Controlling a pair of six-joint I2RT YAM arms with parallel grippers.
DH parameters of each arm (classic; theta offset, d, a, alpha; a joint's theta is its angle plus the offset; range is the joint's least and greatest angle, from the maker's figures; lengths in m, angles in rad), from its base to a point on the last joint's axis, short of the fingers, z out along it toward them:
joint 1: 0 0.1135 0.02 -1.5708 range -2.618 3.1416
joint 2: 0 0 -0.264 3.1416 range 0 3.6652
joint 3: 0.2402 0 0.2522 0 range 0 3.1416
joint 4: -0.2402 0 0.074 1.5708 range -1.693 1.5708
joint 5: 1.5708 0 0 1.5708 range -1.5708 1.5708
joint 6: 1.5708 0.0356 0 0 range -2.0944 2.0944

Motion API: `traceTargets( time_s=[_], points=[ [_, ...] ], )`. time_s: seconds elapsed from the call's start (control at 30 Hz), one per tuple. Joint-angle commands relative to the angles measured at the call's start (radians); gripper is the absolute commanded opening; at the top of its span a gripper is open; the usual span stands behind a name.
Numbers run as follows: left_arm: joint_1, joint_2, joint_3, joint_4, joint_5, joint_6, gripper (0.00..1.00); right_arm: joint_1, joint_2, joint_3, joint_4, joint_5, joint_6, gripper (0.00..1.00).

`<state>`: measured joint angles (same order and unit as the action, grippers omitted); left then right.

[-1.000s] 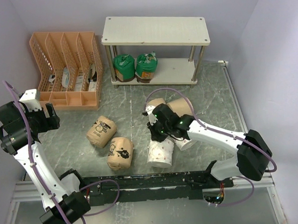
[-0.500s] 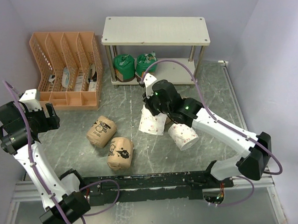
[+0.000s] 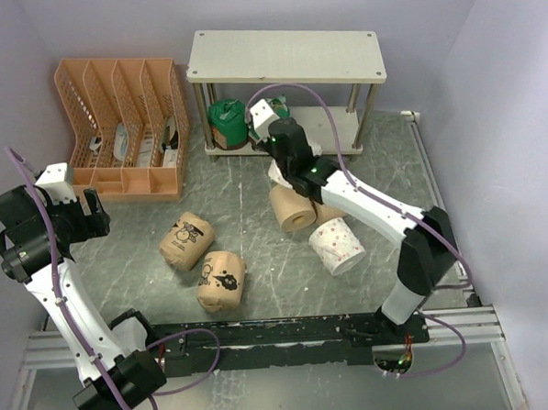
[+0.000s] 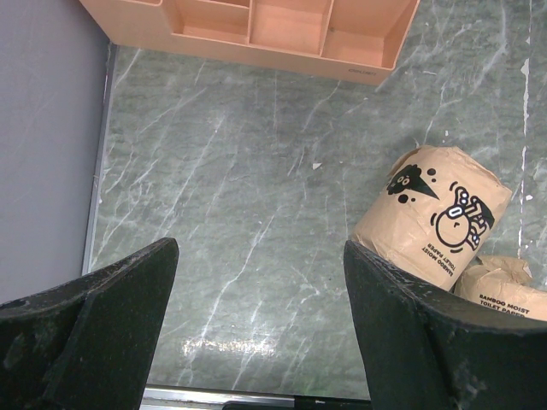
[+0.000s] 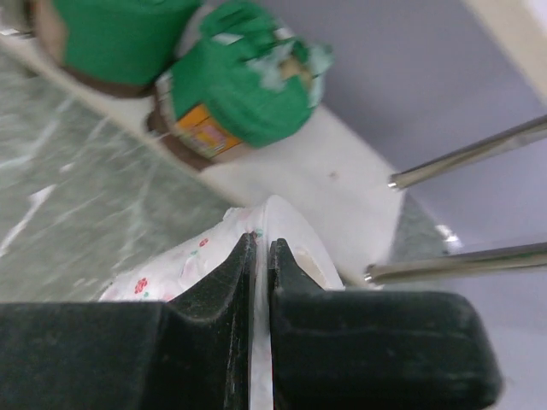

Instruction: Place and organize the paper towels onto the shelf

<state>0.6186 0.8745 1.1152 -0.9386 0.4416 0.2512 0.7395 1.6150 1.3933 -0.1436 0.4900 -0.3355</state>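
Observation:
My right gripper [image 5: 261,243] is shut on the wrapper of a white paper towel roll with coloured dots [image 5: 192,263], held just in front of the shelf's lower board [image 5: 299,171]. From above, this gripper [image 3: 282,157] covers most of that roll [image 3: 275,174]. Two green-topped rolls [image 3: 227,123] [image 3: 271,104] stand on the shelf [image 3: 285,56]'s lower tier. On the table lie two plain tan rolls [image 3: 293,209] [image 3: 329,211], another white dotted roll [image 3: 338,246] and two black-printed tan rolls [image 3: 186,240] [image 3: 221,279]. My left gripper [image 4: 261,325] hangs open at the left with nothing between its fingers.
An orange slotted file organizer [image 3: 123,126] stands left of the shelf. Grey walls close in the back and both sides. The right arm's cable [image 3: 329,106] loops up in front of the shelf. A black rail [image 3: 281,331] runs along the near edge.
My right arm has lifted the white dotted roll off the front of the table and carried it back towards the shelf's lower tier. The left arm has not moved.

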Motion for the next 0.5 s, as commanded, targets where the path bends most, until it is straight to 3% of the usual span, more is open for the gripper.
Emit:
traceTargets(
  time_s=[0.0, 0.23, 0.47],
  points=[
    [0.013, -0.006, -0.003, 0.017, 0.015, 0.001, 0.9, -0.07, 0.084, 0.086, 0.27, 0.118, -0.24, 0.0],
    [0.013, -0.003, -0.001, 0.017, -0.006, -0.006, 0.89, -0.16, 0.237, 0.128, 0.524, 0.138, -0.453, 0.0],
    [0.016, 0.003, 0.0, 0.018, -0.017, -0.012, 0.89, -0.174, 0.432, 0.17, 0.741, 0.172, -0.696, 0.0]
  ],
)
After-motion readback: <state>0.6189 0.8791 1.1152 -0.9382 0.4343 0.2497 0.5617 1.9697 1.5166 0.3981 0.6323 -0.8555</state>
